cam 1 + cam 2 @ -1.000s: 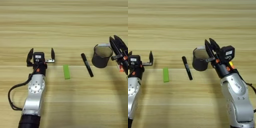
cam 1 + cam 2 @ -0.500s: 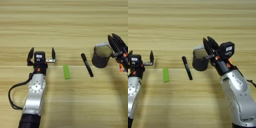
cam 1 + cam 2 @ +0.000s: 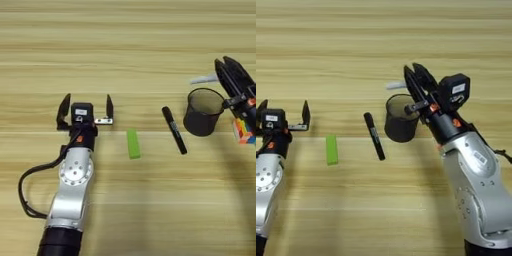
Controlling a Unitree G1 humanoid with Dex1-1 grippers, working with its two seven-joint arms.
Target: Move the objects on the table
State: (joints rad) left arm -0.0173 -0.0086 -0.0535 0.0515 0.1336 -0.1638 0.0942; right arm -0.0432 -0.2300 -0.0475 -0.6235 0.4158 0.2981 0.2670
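Two hands are showing: the right hand (image 3: 417,85) is hovering at the pen cup (image 3: 400,119), fingers closed on a thin white pen. The left hand (image 3: 85,106) is idling, spread wide, green block (image 3: 132,143) and marker (image 3: 174,129) lying rightward on the bench (image 3: 125,45).

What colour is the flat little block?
Lime green block, clearest in the left eye view.

Both eyes look steeply down from the head onto the surface (image 3: 128,45), close enough that planks fill each view, sharing the stretch between the left tool (image 3: 85,106) and right tool (image 3: 417,80), the left eye reaching further left, the right eye further right.
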